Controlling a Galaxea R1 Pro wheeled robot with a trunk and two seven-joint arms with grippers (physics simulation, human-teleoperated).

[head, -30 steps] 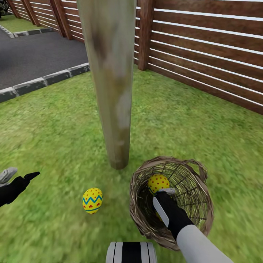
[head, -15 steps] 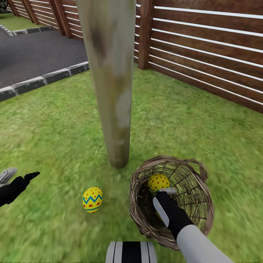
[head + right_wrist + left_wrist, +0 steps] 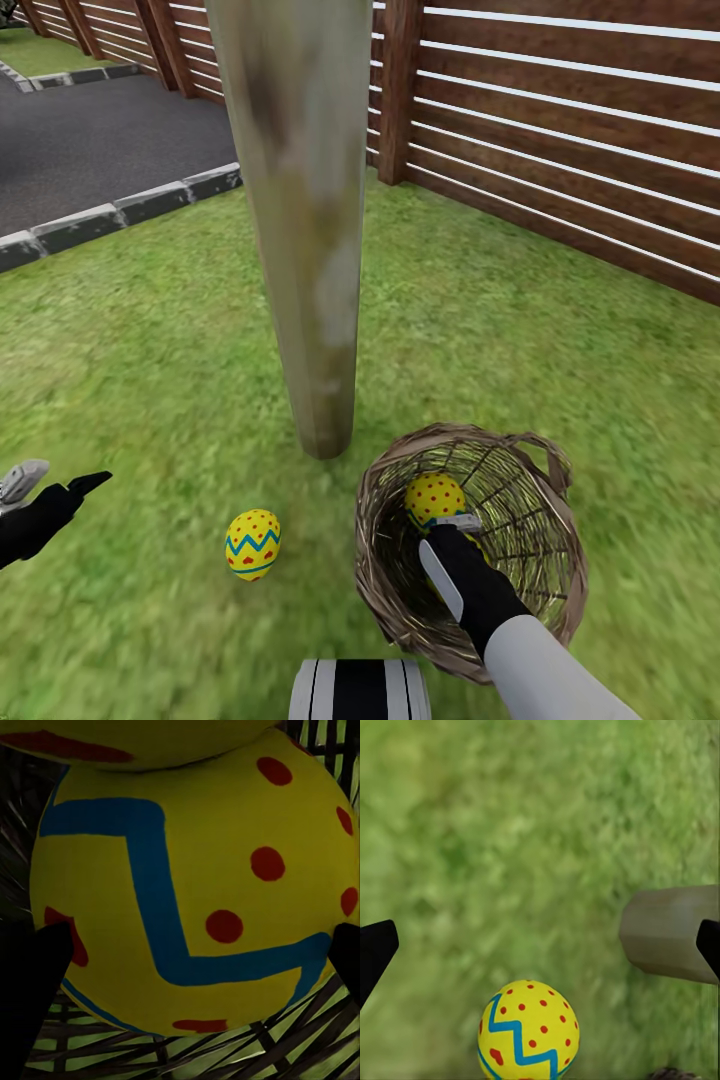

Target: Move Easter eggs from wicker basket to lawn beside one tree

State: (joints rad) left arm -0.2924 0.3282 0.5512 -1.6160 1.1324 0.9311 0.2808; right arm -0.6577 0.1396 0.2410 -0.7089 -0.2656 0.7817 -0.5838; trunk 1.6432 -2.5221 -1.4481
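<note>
Reaching into the wicker basket (image 3: 540,610) beside the tree (image 3: 310,300), the right hand (image 3: 187,945) straddles an Easter egg (image 3: 187,885) with fingers spread and not clamped; closing off-centre risks squirting it against its neighbour (image 3: 135,739), while the left hand (image 3: 540,937) hangs open over the lawn (image 3: 150,350).

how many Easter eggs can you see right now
3: one on the lawn by the tree: egg; two in the wicker basket, one at the right gripper, another touching it.

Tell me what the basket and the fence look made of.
The wicker basket: woven brown-grey wicker, matte, with open gaps between strands through which grass shows. The fence: reddish-brown horizontal wooden slats on thick posts, smooth finish, pale gaps between boards. Both are rendered, so the material is a guess.
</note>
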